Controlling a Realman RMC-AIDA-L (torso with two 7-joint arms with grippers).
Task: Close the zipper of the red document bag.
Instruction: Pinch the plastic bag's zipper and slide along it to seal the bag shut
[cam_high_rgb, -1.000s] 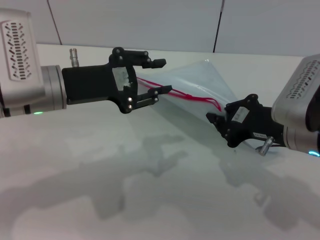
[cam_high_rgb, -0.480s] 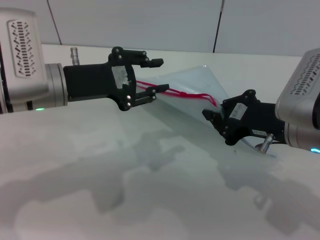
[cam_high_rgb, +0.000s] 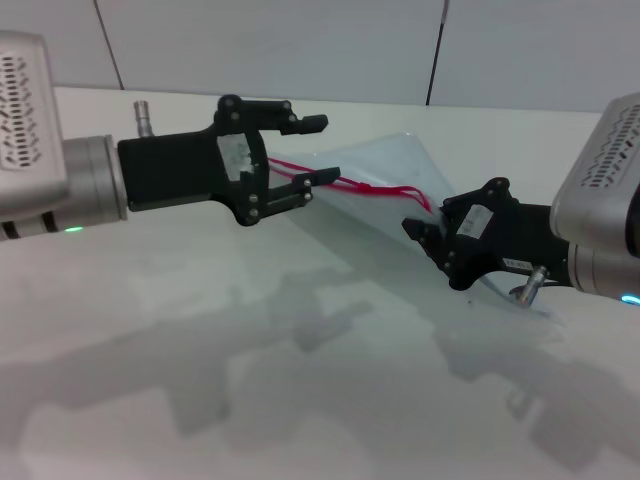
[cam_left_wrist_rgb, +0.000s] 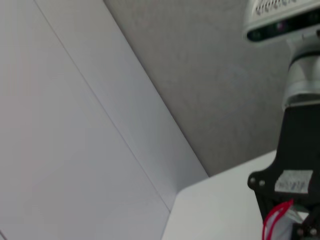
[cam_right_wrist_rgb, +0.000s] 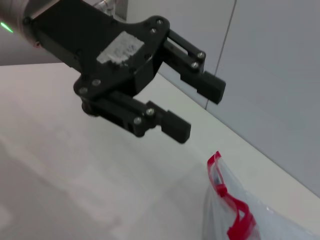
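The red document bag is a translucent pale pouch held tilted above the white table, and it shows again in the right wrist view. Its red zipper runs along the upper edge, bowed and gaping, and ends at my right gripper, which is shut on that end of the bag. My left gripper is open at the zipper's other end, its lower finger just in front of the red strip. In the right wrist view the left gripper stands apart from the zipper.
The white table stretches toward me below both arms. Grey wall panels close off the far edge. In the left wrist view a loop of the zipper hangs under the right arm's black body.
The right gripper has shifted slightly left with the bag, and the zipper bows more. The left gripper stays open in nearly the same place.
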